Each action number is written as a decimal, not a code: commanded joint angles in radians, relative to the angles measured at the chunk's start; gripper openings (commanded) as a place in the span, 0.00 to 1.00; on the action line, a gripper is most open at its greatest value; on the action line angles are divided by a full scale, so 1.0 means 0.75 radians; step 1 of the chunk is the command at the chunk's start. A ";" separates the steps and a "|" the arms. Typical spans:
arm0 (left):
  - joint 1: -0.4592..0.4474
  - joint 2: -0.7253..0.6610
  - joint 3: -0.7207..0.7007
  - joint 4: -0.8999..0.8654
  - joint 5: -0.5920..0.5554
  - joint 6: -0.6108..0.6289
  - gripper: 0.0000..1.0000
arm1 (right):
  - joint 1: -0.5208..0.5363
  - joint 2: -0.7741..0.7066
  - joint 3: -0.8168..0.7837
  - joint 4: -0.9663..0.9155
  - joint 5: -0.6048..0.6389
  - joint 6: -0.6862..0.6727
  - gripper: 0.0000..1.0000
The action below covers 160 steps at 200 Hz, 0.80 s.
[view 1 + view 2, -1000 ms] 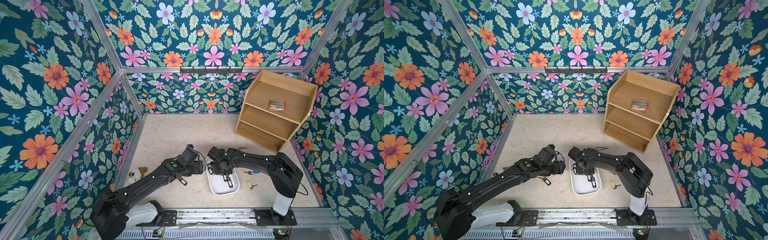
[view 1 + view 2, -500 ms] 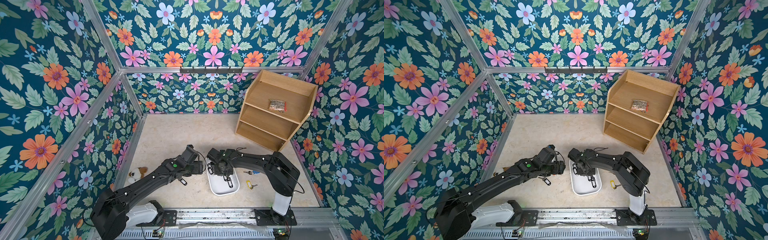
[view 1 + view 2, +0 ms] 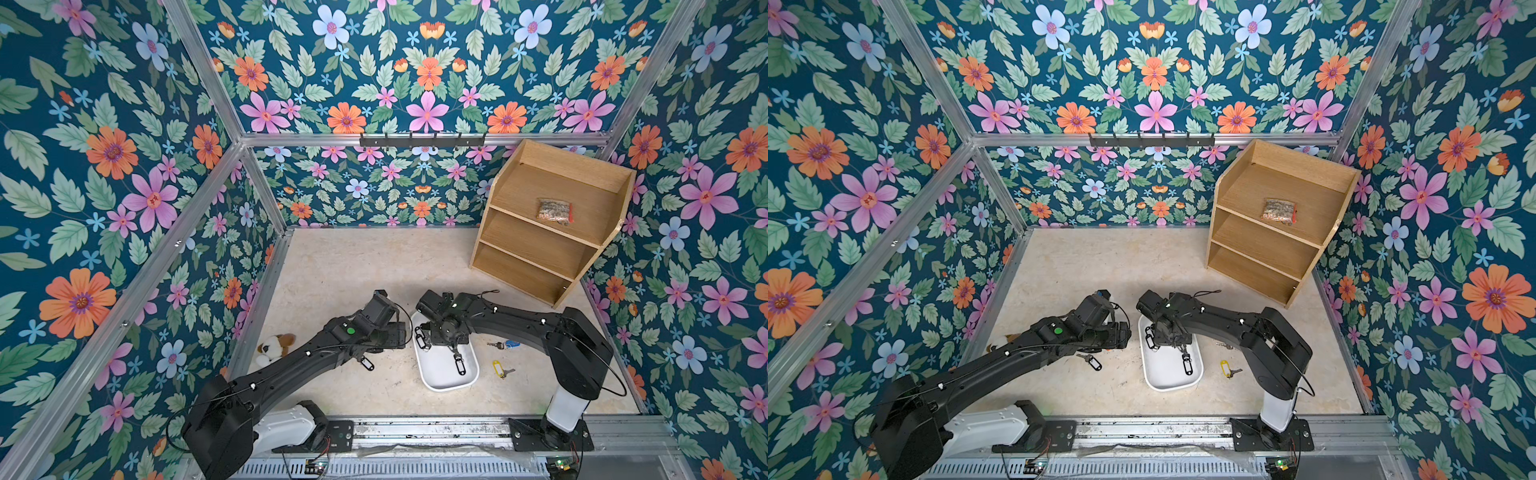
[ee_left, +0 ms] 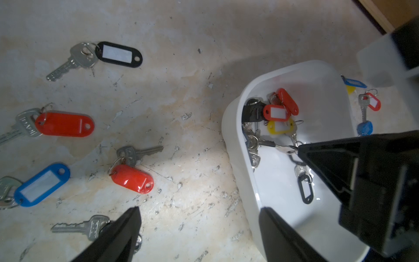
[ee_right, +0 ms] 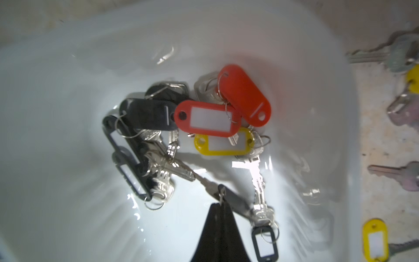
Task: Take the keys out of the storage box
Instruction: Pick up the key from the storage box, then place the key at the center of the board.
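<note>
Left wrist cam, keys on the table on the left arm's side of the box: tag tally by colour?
Red tags: 2
Blue tags: 1
Black tags: 1
Total: 4
A fifth key has its tag hidden by the left gripper.

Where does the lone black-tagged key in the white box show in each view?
In a top view: the black-tagged key lies alone in the storage box's lower end.
In a top view: the key, same place.
Left wrist: the key beside the right gripper.
Right wrist: the key beside that gripper's shut tips.
Shared landmark: the box's white rim.
</note>
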 commanded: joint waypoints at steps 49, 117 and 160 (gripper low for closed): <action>0.000 -0.002 0.005 -0.001 0.005 0.002 0.88 | -0.118 -0.332 -0.079 -0.100 0.079 0.039 0.00; 0.000 0.002 0.004 0.021 0.020 0.002 0.88 | -0.574 -0.822 -0.376 -0.076 0.064 0.026 0.00; -0.001 0.013 0.011 0.034 0.032 0.002 0.88 | -0.944 -0.965 -0.654 0.025 -0.020 -0.040 0.00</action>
